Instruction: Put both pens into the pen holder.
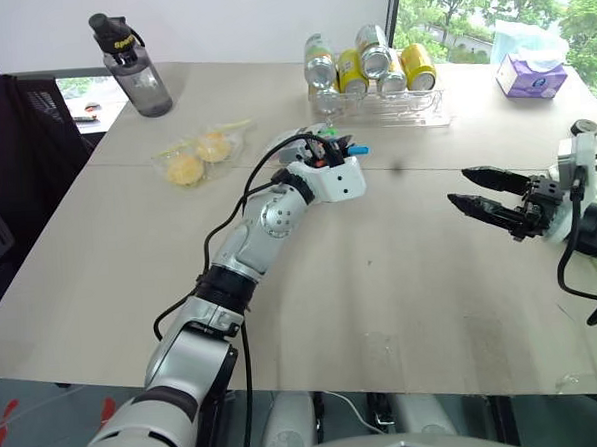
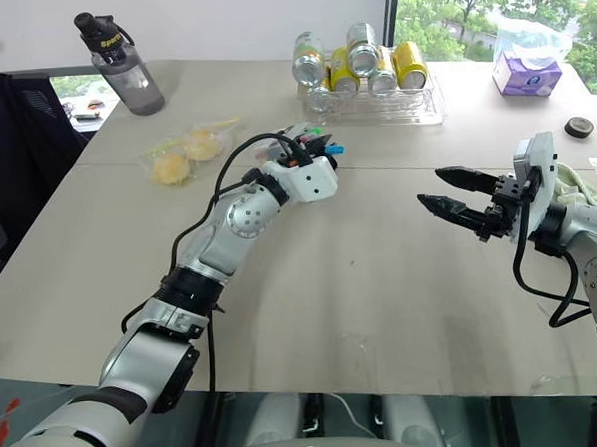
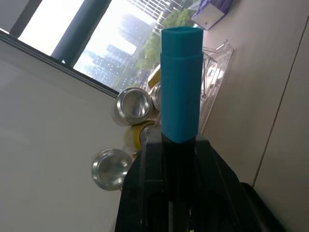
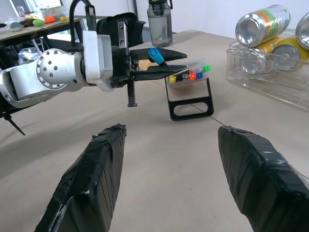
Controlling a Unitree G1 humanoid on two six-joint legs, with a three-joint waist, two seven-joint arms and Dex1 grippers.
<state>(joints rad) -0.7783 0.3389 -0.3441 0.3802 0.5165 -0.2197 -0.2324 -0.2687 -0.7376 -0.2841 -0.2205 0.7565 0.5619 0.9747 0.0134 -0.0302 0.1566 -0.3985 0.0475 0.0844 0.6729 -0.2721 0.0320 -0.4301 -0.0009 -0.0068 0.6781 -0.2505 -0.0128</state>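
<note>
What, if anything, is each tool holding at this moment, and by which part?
The left tool is shut on a pen, gripping its barrel just below the light-blue end, which sticks out past the fingertips. The right tool is open and holds nothing.

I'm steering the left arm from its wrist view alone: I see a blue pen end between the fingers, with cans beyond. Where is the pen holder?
Observer: The pen holder stands on the table, close beneath the tips of the left gripper, which is shut on the pen, as the right wrist view shows it.
Operator: Anything at the holder already?
Observer: A row of coloured markers sits along its top edge; inside or behind it, I cannot tell.
Operator: And the right gripper?
Observer: The right gripper is open and empty, above the table, well apart from the left one.
</note>
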